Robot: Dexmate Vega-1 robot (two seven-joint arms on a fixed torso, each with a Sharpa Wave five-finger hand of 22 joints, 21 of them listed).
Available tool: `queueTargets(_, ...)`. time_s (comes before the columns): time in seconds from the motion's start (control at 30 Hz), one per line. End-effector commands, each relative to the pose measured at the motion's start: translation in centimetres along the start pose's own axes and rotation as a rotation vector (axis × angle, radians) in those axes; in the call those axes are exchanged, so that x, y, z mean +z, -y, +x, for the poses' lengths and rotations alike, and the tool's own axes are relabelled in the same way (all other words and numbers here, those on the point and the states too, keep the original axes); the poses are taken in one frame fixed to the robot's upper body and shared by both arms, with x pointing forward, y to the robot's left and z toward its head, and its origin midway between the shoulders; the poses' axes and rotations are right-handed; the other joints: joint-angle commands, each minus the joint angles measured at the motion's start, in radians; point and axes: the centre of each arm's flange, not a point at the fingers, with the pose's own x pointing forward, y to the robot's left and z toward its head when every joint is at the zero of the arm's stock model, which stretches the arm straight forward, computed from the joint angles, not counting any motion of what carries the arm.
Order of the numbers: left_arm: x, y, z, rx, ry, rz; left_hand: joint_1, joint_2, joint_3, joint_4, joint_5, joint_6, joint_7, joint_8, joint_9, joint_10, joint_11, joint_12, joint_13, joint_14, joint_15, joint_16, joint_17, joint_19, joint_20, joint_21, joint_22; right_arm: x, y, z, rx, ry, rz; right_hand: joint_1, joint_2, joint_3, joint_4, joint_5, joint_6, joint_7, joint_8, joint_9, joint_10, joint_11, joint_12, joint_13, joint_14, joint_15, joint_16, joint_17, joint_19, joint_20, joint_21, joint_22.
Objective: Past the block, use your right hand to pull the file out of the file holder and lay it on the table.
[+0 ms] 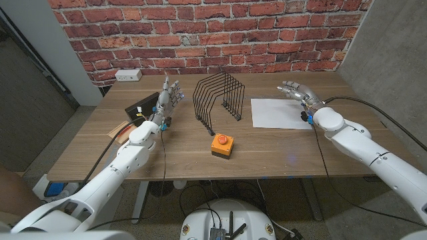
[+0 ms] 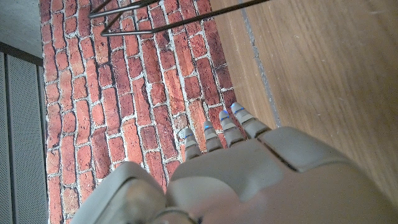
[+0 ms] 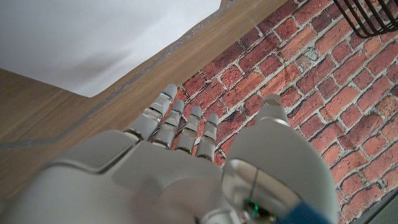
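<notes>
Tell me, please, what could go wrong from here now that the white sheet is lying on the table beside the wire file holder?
1. The right hand hovers, open, over the far edge of the white sheet; drawing back low could drag or crease it.
2. The file holder is light wire and stands close to the sheet's left edge; a sideways sweep could knock it over.
3. The orange block with a red button sits in front of the holder, so a low retreat might bump it.

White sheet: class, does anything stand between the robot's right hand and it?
Nothing visible does. The right hand is at the far edge of the white sheet. The wire file holder stands to the sheet's left and the orange block nearer the robot, both clear of that path.
</notes>
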Motion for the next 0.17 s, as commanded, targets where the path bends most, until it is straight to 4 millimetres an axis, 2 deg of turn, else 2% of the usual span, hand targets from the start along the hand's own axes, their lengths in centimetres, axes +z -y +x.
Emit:
queueTargets(0.03,-0.07,0.08,0.00,0.000,0.000,0.000,0.002,0.008,-0.003,0.002,0.002,0.000,-0.006,0.007,0.003,0.000,-0.005,0.008,0.003,0.008,-0.001,0.006,0.003,0.008,-0.002,0.008,0.006,-1.87,-0.98,-0.55,-0.075,0.054,0.188,-0.018,0.004,-0.001,0.010,-0.001,0.000,0.009,0.003,0.000,-0.005,-0.001,0.006,0.002,-0.006,-0.019,0.009,0.001,-0.007,-0.013,-0.005,0.003)
queueTargets(0.17,-0.07,0.08,0.02,0.000,0.000,0.000,0.002,0.008,-0.003,0.002,0.002,0.000,-0.006,0.007,0.003,-0.001,-0.006,0.007,0.003,0.008,-0.001,0.006,0.003,0.009,-0.001,0.008,0.006,-2.19,-1.65,-0.36,-0.069,0.036,0.220,-0.046,0.017,-0.004,0.024,0.000,0.023,0.002,0.012,0.000,0.020,0.008,0.016,0.001,0.012,-0.022,0.019,-0.003,-0.006,-0.013,-0.001,0.003)
